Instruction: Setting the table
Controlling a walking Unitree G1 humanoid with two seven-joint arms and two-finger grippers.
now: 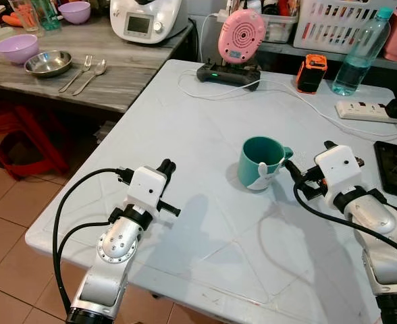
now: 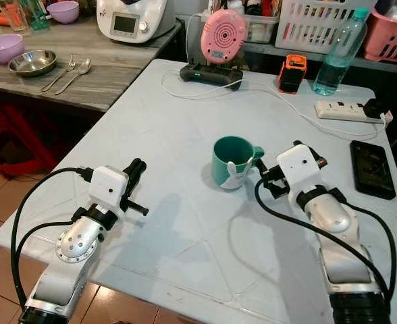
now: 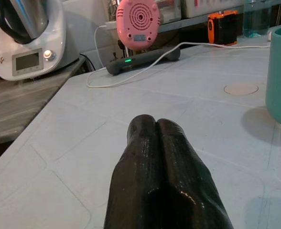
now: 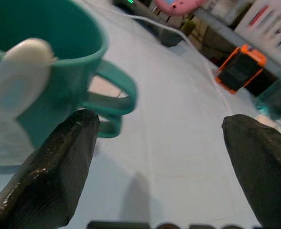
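Right hand (image 4: pixel 159 157) spread, seemingly just beside teal mug (image 1: pixel 260 162).

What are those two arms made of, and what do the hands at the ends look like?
Each arm is a silver metal tube with a round, bolt-ringed joint, ending in a white boxy wrist block. Thick black cables loop along both. The left gripper and right gripper each have two long, glossy black fingers instead of a hand.

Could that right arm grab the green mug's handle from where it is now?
Probably yes. The right gripper is open, right beside the teal mug, whose handle points towards it. One finger is right at the handle, with no visible gap between them.
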